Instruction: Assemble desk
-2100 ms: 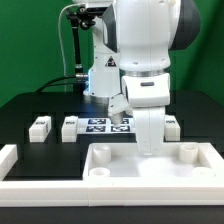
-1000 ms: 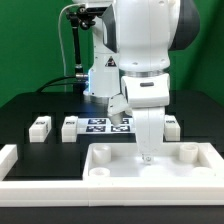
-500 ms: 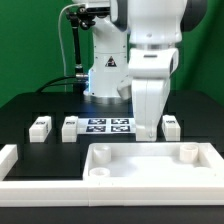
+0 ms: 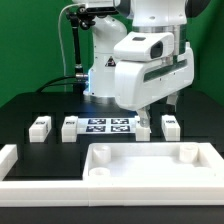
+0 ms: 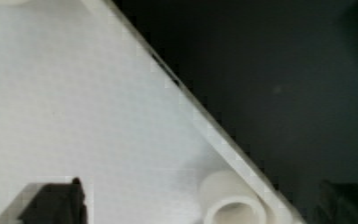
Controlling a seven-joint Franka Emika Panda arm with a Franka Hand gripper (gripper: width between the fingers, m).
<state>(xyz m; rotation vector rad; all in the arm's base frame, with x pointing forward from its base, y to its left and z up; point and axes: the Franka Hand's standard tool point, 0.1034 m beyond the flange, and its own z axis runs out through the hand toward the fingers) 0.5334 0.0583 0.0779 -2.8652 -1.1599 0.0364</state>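
**Jaws released above the desk top, legs lined up behind**

At the exterior view's far left, a white border rail (image 4: 9,158) sits along the edge of the black table (image 4: 40,105). To its right, two small white legs (image 4: 39,127) and (image 4: 70,127) stand side by side in a row, close to each other but apart. Each shows a black-and-white tag.

Next in the row is the marker board (image 4: 104,125), which lies flat on the table just beside the second leg. In front of it, toward the camera, is the desk top (image 4: 140,160). It rests on the table with its tray side up and reaches from about the middle to the exterior view's right. A round socket (image 4: 100,171) stands in its near left corner and another (image 4: 188,152) toward its right end.

The arm (image 4: 150,65) hangs over the back of the desk top. Two more legs stand on the table behind the desk top's rear rim.

In the wrist view the jaws are spread wide and grip nothing. Below them are the white desk top (image 5: 69,100), one of its sockets (image 5: 231,207) and the dark table (image 5: 282,80) beyond its rim.
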